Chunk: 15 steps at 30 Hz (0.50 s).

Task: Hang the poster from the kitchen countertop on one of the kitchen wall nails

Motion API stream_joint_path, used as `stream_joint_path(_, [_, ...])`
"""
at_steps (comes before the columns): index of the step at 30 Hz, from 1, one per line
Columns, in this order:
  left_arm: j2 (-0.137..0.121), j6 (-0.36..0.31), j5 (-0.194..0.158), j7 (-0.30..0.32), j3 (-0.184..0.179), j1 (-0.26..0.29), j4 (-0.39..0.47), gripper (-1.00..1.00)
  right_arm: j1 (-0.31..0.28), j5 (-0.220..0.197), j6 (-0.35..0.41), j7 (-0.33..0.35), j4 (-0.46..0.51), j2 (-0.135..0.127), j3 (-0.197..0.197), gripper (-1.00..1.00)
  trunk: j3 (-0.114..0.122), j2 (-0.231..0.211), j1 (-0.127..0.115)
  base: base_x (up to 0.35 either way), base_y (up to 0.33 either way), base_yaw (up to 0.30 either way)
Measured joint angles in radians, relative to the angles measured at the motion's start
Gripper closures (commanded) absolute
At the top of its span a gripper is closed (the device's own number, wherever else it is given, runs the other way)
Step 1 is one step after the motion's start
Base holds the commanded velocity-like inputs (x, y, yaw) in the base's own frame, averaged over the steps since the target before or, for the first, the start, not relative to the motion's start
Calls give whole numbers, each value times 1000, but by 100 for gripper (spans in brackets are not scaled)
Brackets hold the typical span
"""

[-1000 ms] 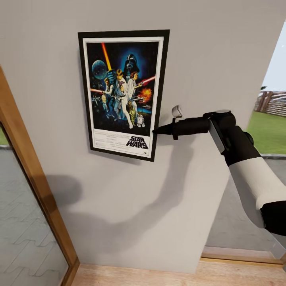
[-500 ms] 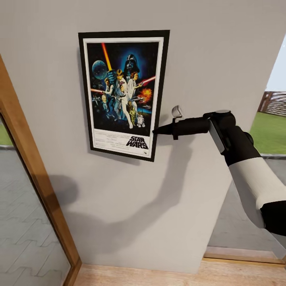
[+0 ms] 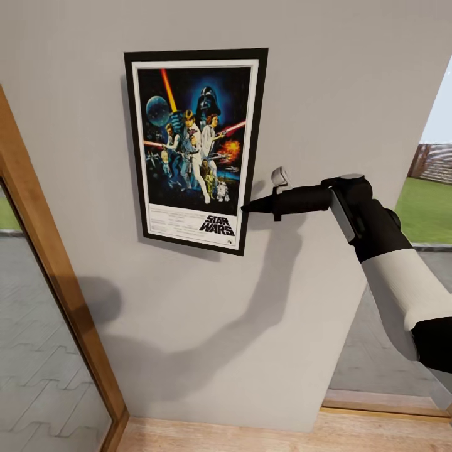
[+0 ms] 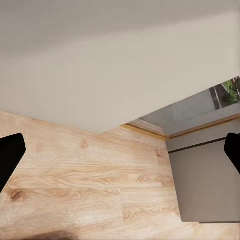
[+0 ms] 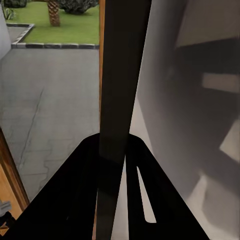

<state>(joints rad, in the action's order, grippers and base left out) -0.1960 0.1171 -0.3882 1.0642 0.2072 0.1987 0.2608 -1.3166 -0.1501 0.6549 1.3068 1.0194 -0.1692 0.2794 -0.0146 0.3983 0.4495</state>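
The poster (image 3: 195,148) lies flat against the wall (image 3: 326,81), right hand (image 3: 246,205) pinching its edge.

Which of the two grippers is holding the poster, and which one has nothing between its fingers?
The right gripper holds the poster, clamped on its right edge against the wall. The left gripper is open, with only the wooden floor between its fingers.

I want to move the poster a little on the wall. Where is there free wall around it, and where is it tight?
Bare wall lies above and right of the poster, and a broad patch below it down to the wooden floor. It is tight at the poster's lower right edge, where the right gripper pinches it, and on the left toward the wooden door frame.
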Motion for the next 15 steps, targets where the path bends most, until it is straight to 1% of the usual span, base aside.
stream_joint_path(8, [0,0,0,0,0,0,0,-100,0,0,0,-3,0,0,0,100,0,0,0,10,0,0])
stream_joint_path(13, [0,0,0,0,0,0,0,-100,0,0,0,-4,0,-2,0,100,0,0,0,180,0,0])
stream_joint_path(15, [0,0,0,0,0,0,0,-100,0,0,0,-4,0,-2,0,100,0,0,0,89,0,0])
